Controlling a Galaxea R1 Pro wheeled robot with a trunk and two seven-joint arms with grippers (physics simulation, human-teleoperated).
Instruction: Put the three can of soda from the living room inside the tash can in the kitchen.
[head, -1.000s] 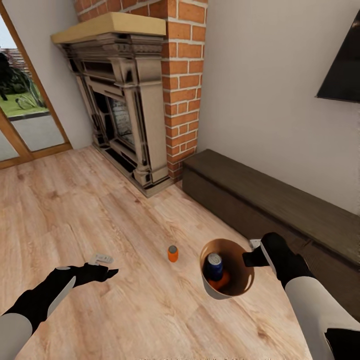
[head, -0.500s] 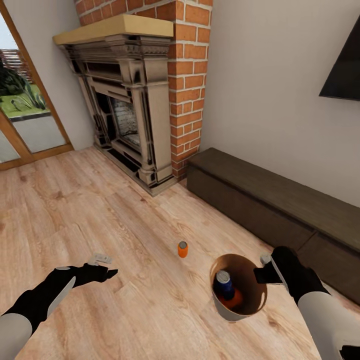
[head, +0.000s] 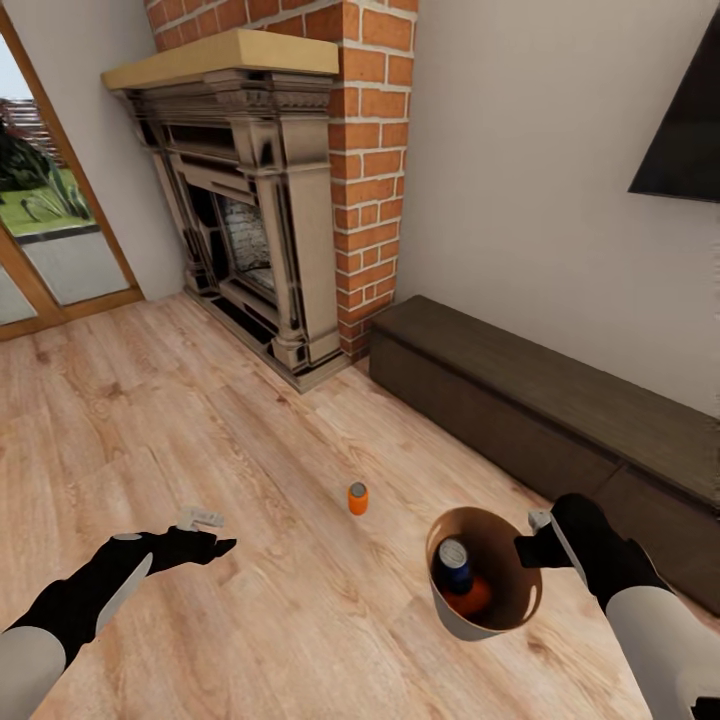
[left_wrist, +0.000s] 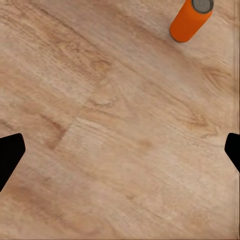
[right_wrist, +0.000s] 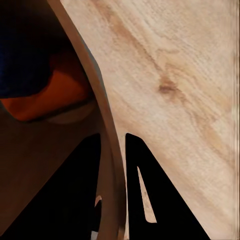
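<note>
Two arms, pale grey-white on the upper sleeves, matte black from forearm to tip. Left gripper (head: 210, 546): slim black fingers, small light grey block beside the wrist. Right gripper (head: 527, 548): bulky rounded black wrist, small pale grey piece at its top. Flat, black, wedge-shaped fingers (right_wrist: 150, 200), one with a narrow slot cut lengthwise. Black finger tips (left_wrist: 10, 152) plain and pointed.

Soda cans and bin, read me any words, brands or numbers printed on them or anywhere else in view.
None can be read.
Orange can on the floor: plain, no lettering.
Blue can in the trash can: label too small and blurred.
TV: blank.
</note>
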